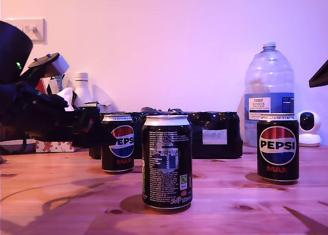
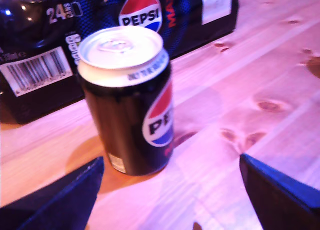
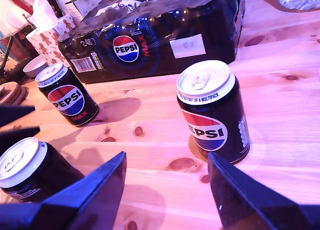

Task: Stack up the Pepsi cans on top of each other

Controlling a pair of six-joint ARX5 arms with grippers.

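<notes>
Three black Pepsi cans stand upright and apart on the wooden table (image 1: 225,194). The left can (image 1: 118,143) (image 2: 127,99) (image 3: 67,95) stands just ahead of my first gripper (image 1: 96,134) (image 2: 170,210), which is open; the can is not between the fingers (image 2: 65,200). The middle can (image 1: 166,162) (image 3: 24,171) stands nearest the exterior camera and shows its small print. The right can (image 1: 278,148) (image 3: 212,112) stands in front of my second gripper (image 3: 167,190), which is open and holds nothing. A dark bit of an arm (image 1: 320,73) shows at the exterior view's right edge.
A black shrink-wrapped Pepsi Max multipack (image 1: 210,135) (image 2: 45,44) (image 3: 160,34) lies behind the cans. A big clear water bottle (image 1: 269,91) and a small white camera (image 1: 309,128) stand at the exterior view's back right. A tissue box (image 3: 47,39) and a white bottle (image 1: 81,86) stand back left.
</notes>
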